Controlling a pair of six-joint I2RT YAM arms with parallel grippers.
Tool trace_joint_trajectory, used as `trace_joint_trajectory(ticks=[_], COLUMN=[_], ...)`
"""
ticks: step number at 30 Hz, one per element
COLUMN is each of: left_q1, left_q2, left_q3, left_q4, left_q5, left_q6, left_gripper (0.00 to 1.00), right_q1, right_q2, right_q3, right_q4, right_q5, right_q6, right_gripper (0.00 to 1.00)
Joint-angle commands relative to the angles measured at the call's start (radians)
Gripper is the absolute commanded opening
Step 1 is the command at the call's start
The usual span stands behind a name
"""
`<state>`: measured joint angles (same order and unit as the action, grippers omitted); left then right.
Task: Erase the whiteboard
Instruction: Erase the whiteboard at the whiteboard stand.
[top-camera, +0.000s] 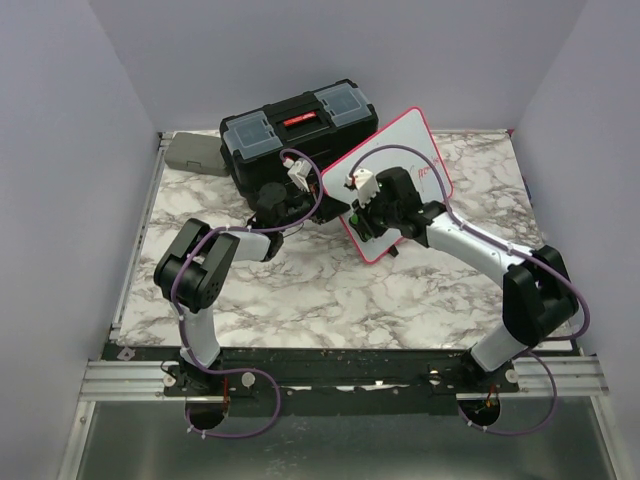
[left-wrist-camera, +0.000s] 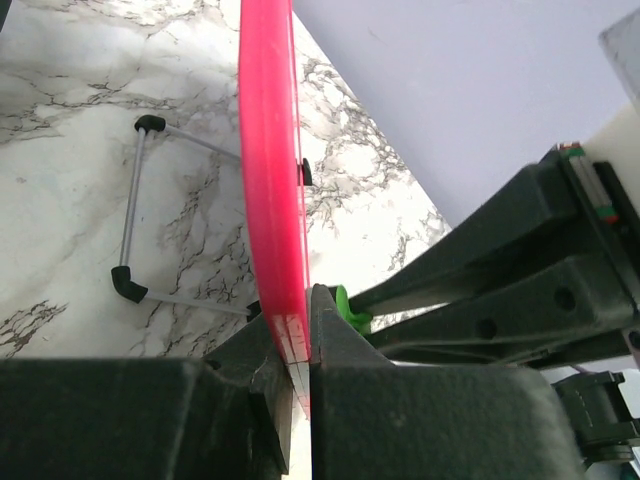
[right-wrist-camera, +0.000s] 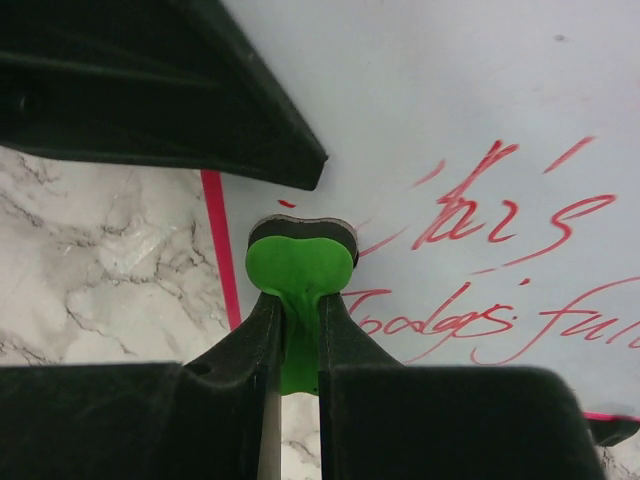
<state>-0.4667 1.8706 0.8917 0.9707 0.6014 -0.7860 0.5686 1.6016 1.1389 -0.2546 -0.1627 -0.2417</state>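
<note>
Rear left: flat grey plastic box. Beside it, black plastic toolbox with red latch; two clear-lidded compartments, contents indistinct.

Left gripper: jaws clamped tight on the frame edge of the pink-framed rectangular whiteboard, which stands tilted on the marbled tabletop, just right of the toolbox.

Red handwriting: "this", below it apparently "Todays fun…", cut off.

Right gripper: jaws pinching a green plastic eraser, black pad at the board face.
</note>
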Motion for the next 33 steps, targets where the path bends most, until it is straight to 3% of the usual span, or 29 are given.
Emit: trace_joint_trajectory(ticks=[1,7,15,17,24,33], left_q1=[-0.035,-0.035,-0.035,-0.035,-0.035,-0.035], left_q2=[-0.027,-0.029,-0.024,-0.024,-0.022,-0.018], left_q3=[-0.008,-0.014,-0.013,-0.013,0.001,0.011], left_q4=[-0.014,-0.020,-0.013,-0.014,-0.021,-0.029], left_q5=[0.091,0.092,0.097,0.097,0.099,0.100], left_q6=[0.018,0.024,0.019,0.019,0.020,0.018], left_gripper=[0.00,0.00,0.00,0.00,0.00,0.00], right_q1=[0.028,0.027,0.008,0.007,0.016,0.030], right_q2=[0.003,-0.026,-0.026,-0.023,-0.030,-0.027], right_q3=[-0.041,-0.020,-0.002,-0.001,-0.029,-0.044], right_q4=[-0.072,0.054,0.104,0.105,0.061,0.054], right_q5=[0.033,0.222,0.283,0.260,-0.081,-0.082], right_q6=[-0.016,0.059,0.146,0.151,0.114,0.093], right_gripper=[0.01,0.01,0.01,0.01,0.01,0.01])
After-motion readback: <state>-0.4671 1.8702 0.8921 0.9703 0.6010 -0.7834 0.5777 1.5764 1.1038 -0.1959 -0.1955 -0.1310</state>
